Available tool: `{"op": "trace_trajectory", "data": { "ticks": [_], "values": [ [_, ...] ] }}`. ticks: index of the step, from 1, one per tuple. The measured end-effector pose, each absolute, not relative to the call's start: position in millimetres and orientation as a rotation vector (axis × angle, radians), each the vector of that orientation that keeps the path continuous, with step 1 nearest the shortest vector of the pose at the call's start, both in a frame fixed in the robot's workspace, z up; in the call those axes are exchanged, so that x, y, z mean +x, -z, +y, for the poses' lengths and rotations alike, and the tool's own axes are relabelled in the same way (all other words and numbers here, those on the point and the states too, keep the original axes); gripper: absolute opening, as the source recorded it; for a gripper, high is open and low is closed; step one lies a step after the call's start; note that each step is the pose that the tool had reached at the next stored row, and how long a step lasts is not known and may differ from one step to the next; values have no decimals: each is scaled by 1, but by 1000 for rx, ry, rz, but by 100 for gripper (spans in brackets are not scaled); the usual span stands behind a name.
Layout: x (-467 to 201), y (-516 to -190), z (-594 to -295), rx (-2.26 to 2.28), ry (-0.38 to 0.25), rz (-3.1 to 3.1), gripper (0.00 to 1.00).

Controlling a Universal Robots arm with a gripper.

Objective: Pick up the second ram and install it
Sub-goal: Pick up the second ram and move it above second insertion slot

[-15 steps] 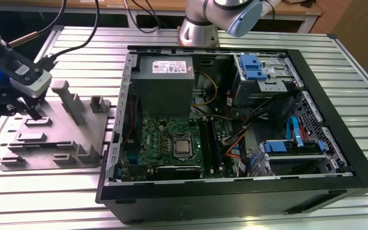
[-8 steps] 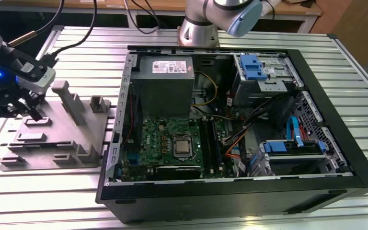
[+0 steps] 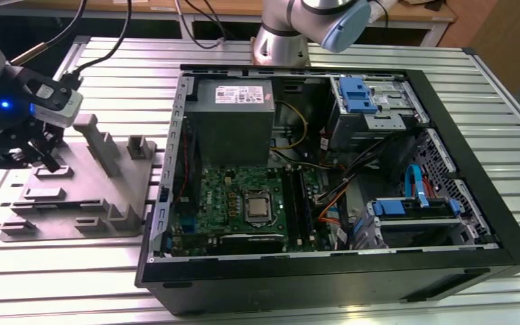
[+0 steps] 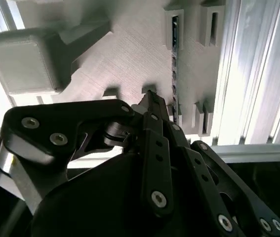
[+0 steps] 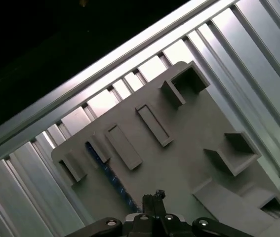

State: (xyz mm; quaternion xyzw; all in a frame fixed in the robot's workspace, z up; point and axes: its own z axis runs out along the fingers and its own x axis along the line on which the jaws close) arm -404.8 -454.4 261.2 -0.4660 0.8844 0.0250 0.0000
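The second ram (image 4: 174, 59) is a thin dark stick lying on edge in a slot of the grey fixture plate (image 3: 79, 203), between small grey blocks. The first wrist view shows the second ram (image 5: 111, 175) as a dark bluish strip. My gripper (image 3: 47, 157) hangs over the plate's far part at the exterior view's left. In the second wrist view my gripper (image 4: 152, 96) has its fingers drawn together to a point just beside the stick's near end, apart from it. The gripper (image 5: 154, 196) looks shut with nothing between the tips.
An open computer case (image 3: 441, 162) lies at the exterior view's right, with a green motherboard (image 3: 233, 196), a grey power supply (image 3: 233, 108) and blue drive bays (image 3: 355, 95). Upright grey blocks (image 3: 97, 139) rise from the fixture plate. All rests on a ribbed aluminium table (image 3: 52, 271).
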Motion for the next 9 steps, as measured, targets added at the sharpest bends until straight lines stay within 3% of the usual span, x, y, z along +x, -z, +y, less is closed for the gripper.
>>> {"op": "trace_trajectory", "data": {
  "ticks": [9],
  "values": [
    [-405,-258,-454,-1688,-78,2653,10]
  ]
}}
